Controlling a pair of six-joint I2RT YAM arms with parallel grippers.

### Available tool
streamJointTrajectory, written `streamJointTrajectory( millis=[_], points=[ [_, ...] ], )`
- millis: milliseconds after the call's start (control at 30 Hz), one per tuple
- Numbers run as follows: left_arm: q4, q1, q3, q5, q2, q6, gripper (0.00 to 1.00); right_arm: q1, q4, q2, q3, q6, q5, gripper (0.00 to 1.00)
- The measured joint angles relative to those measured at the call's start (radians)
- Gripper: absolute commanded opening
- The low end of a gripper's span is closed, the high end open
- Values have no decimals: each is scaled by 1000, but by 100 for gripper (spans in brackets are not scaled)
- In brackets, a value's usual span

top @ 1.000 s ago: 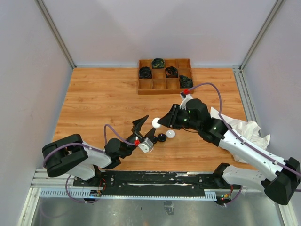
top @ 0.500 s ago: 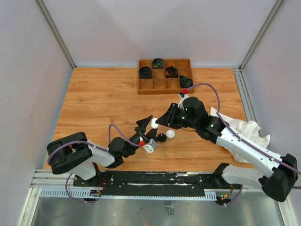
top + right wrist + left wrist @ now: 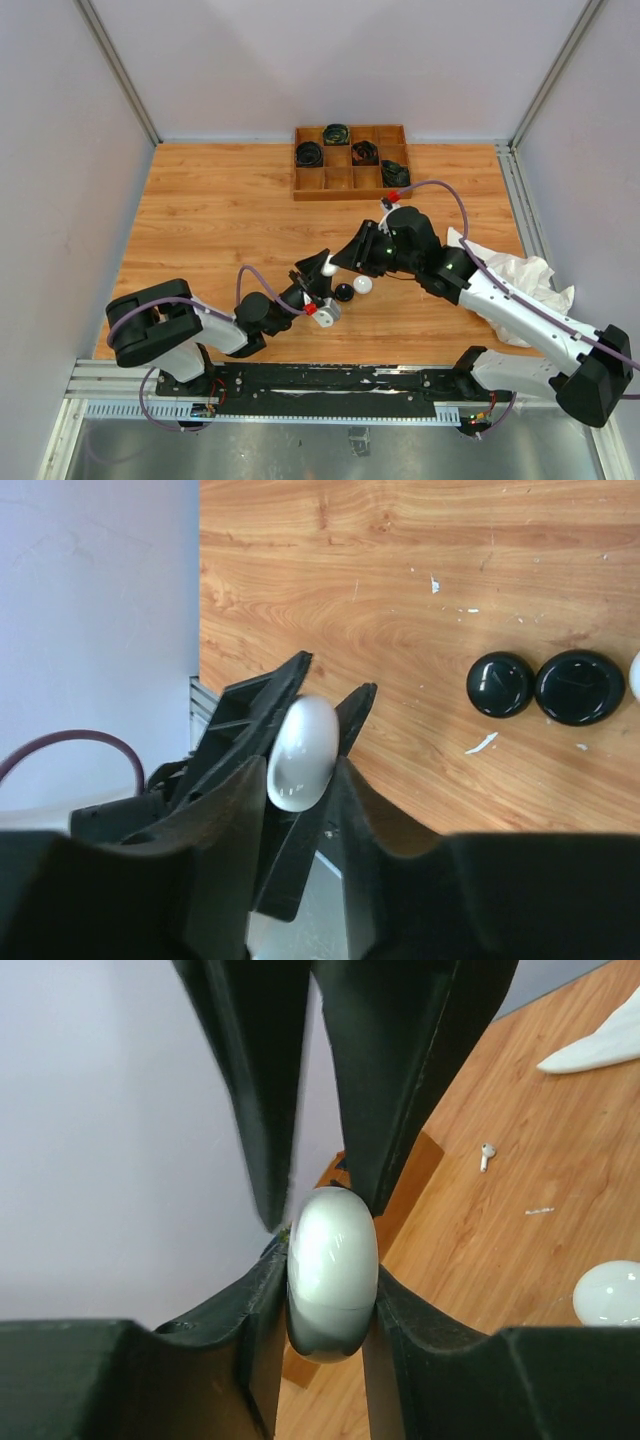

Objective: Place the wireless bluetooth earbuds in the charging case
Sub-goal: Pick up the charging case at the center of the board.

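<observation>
White earbud (image 3: 487, 1155): one seen, lying loose on the table (image 3: 220, 220), apart from everything else; no earbud in either gripper.
White charging case (image 3: 328, 267): lid closed, off the table, near the table's middle. It is pinched by the left gripper only.
Left gripper (image 3: 320, 270): comes in from 7 o'clock, jaws narrow, both pads pressed on the case's flanks (left wrist view).
Right gripper (image 3: 336, 264): comes in from 3 o'clock, jaws narrow, opening to let go of the same case at the opposite end (right wrist view).
Two black round pieces (image 3: 500, 685), side by side and touching, lie on the table at 5 o'clock of the held case.
White rounded piece (image 3: 362, 284) sits just beside them, at 4 o'clock of the case; whether it is a lid or a whole case, cannot tell.
Crumpled white cloth (image 3: 515, 270) at the 3 o'clock edge.
Wooden tray (image 3: 350, 193) at 12 o'clock, coiled black cables (image 3: 310, 153) in several compartments
</observation>
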Motion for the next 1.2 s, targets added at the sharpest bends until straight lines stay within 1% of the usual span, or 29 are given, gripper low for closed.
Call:
streamJointTrajectory(
  millis=[67,133,200,267,400,533,633,767,867,1033,1200],
  points=[
    [-1,-3,1,-8,4,2,15,0,-4,-7,0,-4,5,53],
    [-1,-3,1,-23,6,-2,11,0,-6,-24,0,-19,17,67],
    [0,-5,1,-41,6,-15,9,0,-10,-45,5,-56,34,80],
    [-1,-6,0,-57,5,-53,8,0,-18,-64,22,-122,51,88],
    [-2,-6,-24,-76,-39,-145,4,0,-32,-89,77,-285,85,100],
    [-8,-6,-53,-77,-136,-260,1,0,-45,-114,114,-475,107,99],
    [-46,-6,-53,-57,-235,-354,0,0,-60,-118,125,-599,101,99],
    [-174,24,-50,27,-378,-497,0,0,-88,-118,129,-783,48,99],
    [-296,72,-41,122,-461,-609,0,0,-130,-118,149,-929,-11,99],
    [-470,144,-20,310,-533,-755,0,0,-172,-118,180,-1139,-136,100],
    [-614,180,25,490,-570,-869,0,0,-240,-118,203,-1325,-273,92]
  ],
)
